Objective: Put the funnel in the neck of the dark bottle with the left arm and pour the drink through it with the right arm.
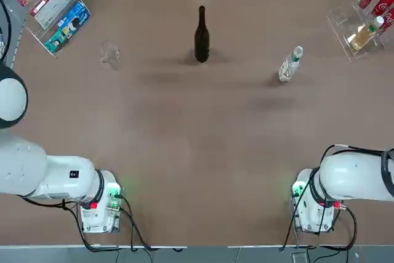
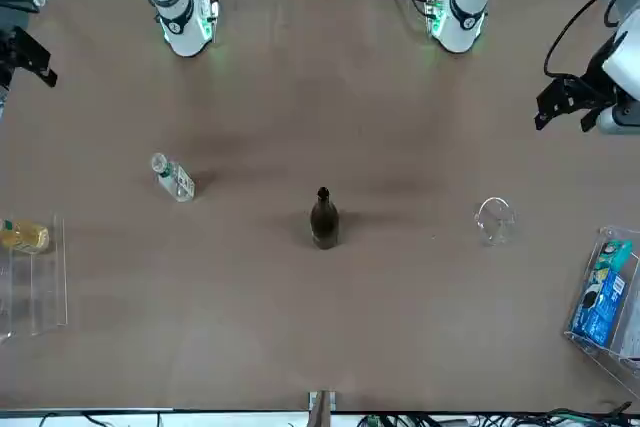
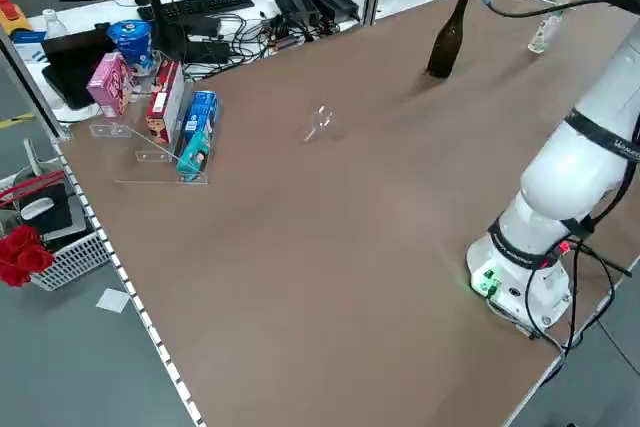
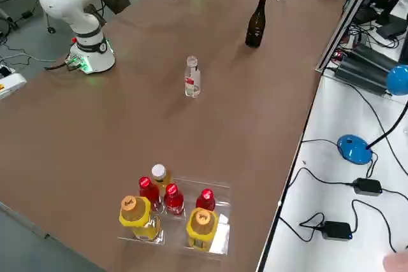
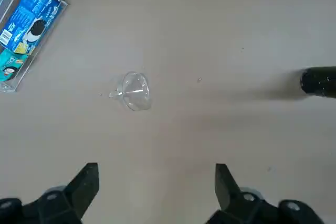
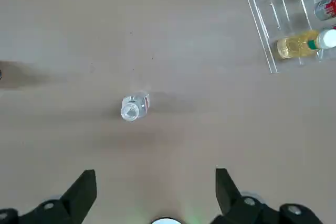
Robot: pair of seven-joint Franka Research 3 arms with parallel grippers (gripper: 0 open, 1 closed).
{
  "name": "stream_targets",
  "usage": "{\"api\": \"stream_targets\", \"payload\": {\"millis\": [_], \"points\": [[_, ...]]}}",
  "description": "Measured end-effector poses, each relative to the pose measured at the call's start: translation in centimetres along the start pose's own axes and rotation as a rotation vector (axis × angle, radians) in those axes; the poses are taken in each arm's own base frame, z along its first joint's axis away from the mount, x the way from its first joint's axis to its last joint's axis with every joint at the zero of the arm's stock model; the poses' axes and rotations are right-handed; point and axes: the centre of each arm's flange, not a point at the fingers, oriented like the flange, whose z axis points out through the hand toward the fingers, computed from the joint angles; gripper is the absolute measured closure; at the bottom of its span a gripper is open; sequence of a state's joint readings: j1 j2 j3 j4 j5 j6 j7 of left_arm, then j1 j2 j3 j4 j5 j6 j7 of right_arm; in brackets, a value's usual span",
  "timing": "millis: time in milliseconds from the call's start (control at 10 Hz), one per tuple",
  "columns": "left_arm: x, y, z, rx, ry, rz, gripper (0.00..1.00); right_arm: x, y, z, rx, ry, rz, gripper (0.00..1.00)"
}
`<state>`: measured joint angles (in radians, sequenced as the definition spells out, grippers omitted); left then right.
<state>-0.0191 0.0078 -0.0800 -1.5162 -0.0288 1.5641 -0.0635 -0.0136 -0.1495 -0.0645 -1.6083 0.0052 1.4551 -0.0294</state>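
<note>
In the top view, both grippers are hidden or cut off by the frame. The left gripper (image 5: 157,169) is held near the bench's (image 1: 184,152) 9 o'clock edge, the right gripper (image 6: 156,174) near its 3 o'clock edge; the jaws of each are open, with nothing gripped. The small clear funnel (image 5: 135,92) is hard to make out against the brown surface. It rests on the bench at 10 o'clock from the centre, and is seemingly tipped; in the left wrist view its round rim is turned toward the tall dark bottle (image 1: 202,38), its short spout away, but the exact tilt cannot be told. Only part of the bottle is shown in that wrist view.

The bottle is stood upright at 12 o'clock, its long axis vertical and its narrow neck up. At 2 o'clock the small clear drink bottle with pale label (image 1: 290,66) is also stood upright, its whitish cap on top, well apart from the dark one.

Glossy, near-black glass is shown in the slim bottle, thin transparent material in the funnel's flared cone. At 1 to 2 o'clock, near the corner, a clear tray (image 4: 185,221) is filled with red-capped and yellow-topped bottles; at 11 o'clock, boxes are held by another transparent tray (image 3: 150,152), partly cut off in the left wrist view.
</note>
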Motion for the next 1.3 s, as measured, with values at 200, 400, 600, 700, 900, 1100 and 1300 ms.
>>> {"api": "stream_targets", "payload": {"millis": [200, 400, 600, 700, 900, 1100, 1300], "points": [[0.5, 0.3, 1.1, 0.0, -0.02, -0.031, 0.02, 0.0, -0.2, 0.0, 0.0, 0.001, -0.003, 0.0], [1.0, 0.5, 2.3, 0.0, -0.04, -0.043, 0.02, 0.0, -0.2, 0.0, -0.001, 0.001, -0.004, 0.0], [1.2, -0.1, 3.8, 0.093, -0.06, -0.033, 0.02, 0.0, -0.2, 0.0, -0.001, 0.001, -0.004, 0.0], [1.4, 0.1, 5.2, 0.142, -0.063, -0.016, 0.02, 0.0, -0.2, 0.0, -0.001, 0.001, -0.004, 0.0], [1.9, -0.3, 9.9, 0.246, -0.075, 0.021, 0.02, 0.0, -0.3, 0.0, -0.001, 0.001, -0.005, 0.0], [2.1, -1.0, 16.7, 0.333, -0.057, 0.085, 0.01, 0.0, -0.3, 0.0, -0.001, 0.001, -0.005, 0.0], [1.6, -1.5, 21.7, 0.381, -0.037, 0.074, 0.01, 0.0, -0.3, 0.0, -0.001, 0.001, -0.006, 0.0]]}}
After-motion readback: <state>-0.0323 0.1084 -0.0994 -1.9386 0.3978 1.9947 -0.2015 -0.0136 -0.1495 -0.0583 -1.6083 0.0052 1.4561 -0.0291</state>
